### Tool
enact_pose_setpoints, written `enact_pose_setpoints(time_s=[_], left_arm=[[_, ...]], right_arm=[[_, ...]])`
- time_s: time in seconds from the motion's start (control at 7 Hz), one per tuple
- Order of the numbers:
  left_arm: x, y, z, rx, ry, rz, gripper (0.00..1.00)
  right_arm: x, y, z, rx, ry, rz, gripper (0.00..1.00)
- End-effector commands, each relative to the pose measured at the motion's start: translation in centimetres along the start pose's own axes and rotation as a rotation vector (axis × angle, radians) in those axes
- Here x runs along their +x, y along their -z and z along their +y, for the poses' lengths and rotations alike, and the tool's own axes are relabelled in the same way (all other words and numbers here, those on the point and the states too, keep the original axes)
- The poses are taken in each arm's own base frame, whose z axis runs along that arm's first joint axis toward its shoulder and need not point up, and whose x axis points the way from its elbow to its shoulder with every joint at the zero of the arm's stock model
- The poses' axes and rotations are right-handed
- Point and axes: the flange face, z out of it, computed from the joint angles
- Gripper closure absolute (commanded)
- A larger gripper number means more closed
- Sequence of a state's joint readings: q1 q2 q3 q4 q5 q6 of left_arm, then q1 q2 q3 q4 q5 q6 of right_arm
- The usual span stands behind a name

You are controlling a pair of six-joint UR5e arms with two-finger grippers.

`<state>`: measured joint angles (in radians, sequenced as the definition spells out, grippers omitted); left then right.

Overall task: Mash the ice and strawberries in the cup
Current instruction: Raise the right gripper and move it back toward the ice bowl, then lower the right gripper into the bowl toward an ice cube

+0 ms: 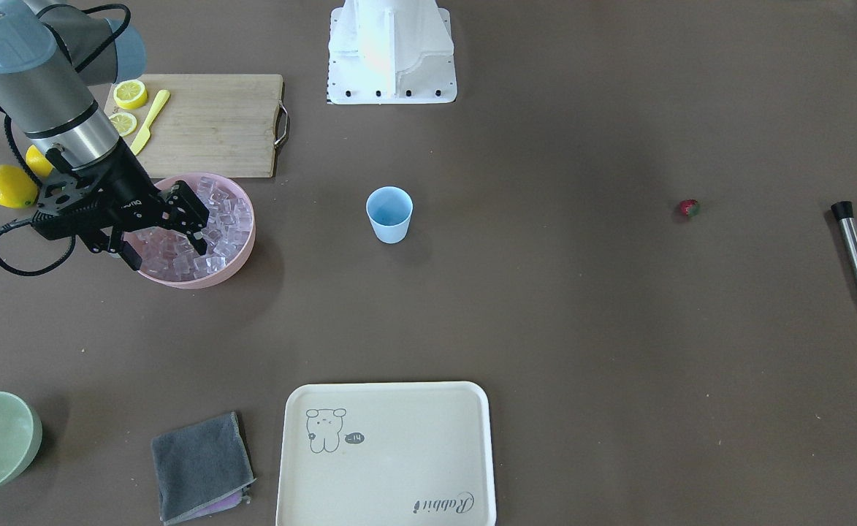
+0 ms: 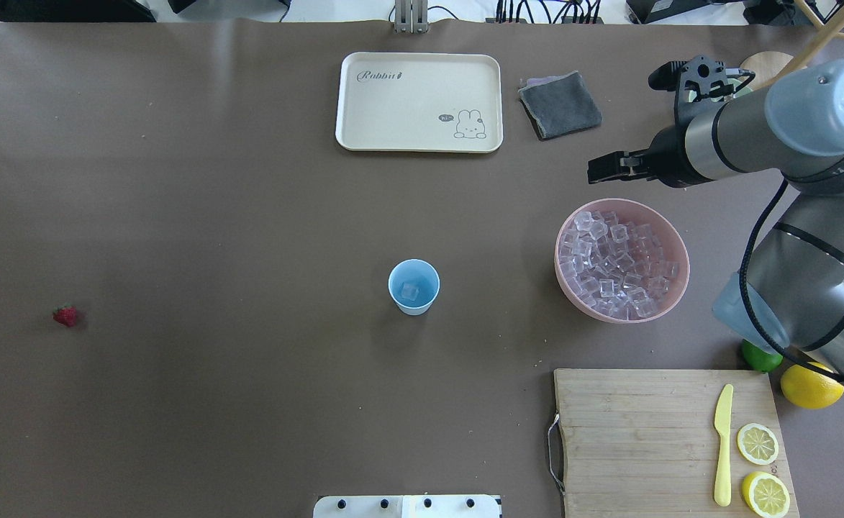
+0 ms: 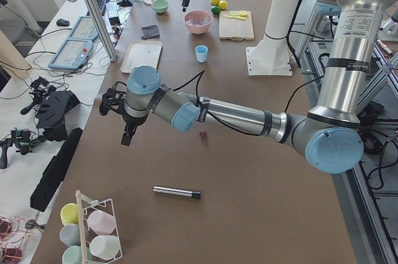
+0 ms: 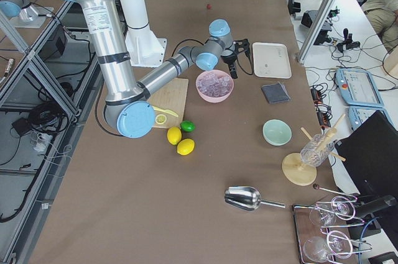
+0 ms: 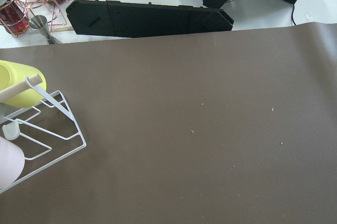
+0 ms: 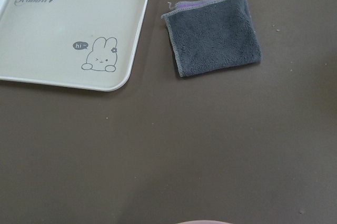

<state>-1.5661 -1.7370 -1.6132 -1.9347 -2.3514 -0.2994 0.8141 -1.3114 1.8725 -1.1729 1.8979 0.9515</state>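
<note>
Nearest the robot's base lies a wooden cutting board carrying lemon slices. Farther out, the light-blue cup stands upright at mid-surface with one ice cube inside; the strawberry lies well apart on the robot's left. The pink bowl holds heaped ice. Above its far side hangs the right tool, jaws spread and empty. I cannot tell whether the left tool is open.

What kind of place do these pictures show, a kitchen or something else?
Probably a robotics laboratory staged for drink-making: a silver-and-blue robot arm over a brown-covered table, touchscreen control pendants beside it, and a pink round bowl of clear ice cubes.
</note>
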Motion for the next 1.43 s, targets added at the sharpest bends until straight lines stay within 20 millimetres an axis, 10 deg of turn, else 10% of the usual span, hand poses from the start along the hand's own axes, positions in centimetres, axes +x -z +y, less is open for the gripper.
enact_pose_setpoints(time_s=[0.0,1.29], left_arm=[[0.9,-0.5,-0.2,-0.001,-0.016,0.009,0.02],[0.0,-1.4,1.4,-0.014,-0.012,0.009,0.02]], right_arm=[[-2.0,-3.2,3.8,0.01,0.061,0.054,0.02],[-3.3,-6.1,8.2,-0.056,0.165,0.069,0.2]])
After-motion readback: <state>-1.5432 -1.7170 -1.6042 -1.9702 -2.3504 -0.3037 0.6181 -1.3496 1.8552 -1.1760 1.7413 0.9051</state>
